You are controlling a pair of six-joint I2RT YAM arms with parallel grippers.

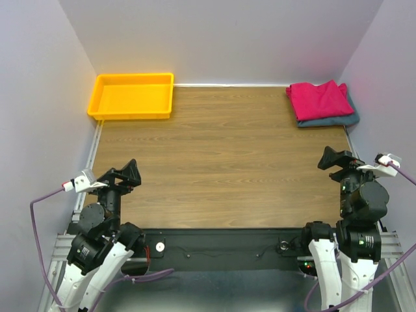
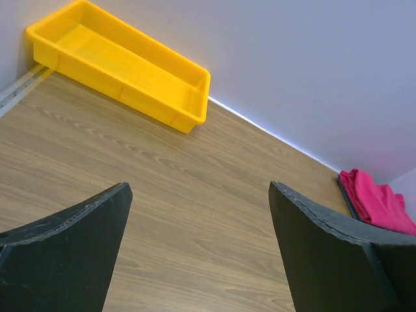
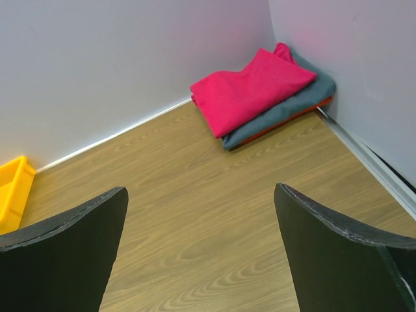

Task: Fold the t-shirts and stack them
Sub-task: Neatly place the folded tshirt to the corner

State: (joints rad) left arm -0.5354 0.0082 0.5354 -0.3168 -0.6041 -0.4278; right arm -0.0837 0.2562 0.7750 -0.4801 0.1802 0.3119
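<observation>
A folded crimson-pink t-shirt (image 1: 317, 99) lies on top of a folded teal-blue t-shirt (image 1: 338, 120) in the table's far right corner. The right wrist view shows the same pink t-shirt (image 3: 250, 88) on the teal t-shirt (image 3: 289, 109), with a thin red-orange edge under the teal one. The pink t-shirt (image 2: 378, 203) and a thin edge of the teal one show in the left wrist view. My left gripper (image 1: 127, 173) hangs open over the near left of the table, with nothing between its fingers. Near the right edge my right gripper (image 1: 335, 158) is open and empty too, well short of the stack.
A yellow plastic tray (image 1: 132, 114) stands empty in the far left corner; its wall (image 2: 130, 91) also shows in the left wrist view and its end (image 3: 12, 190) in the right wrist view. Walls close the table on three sides. Bare wooden tabletop (image 1: 221, 156) lies between the grippers and the stack.
</observation>
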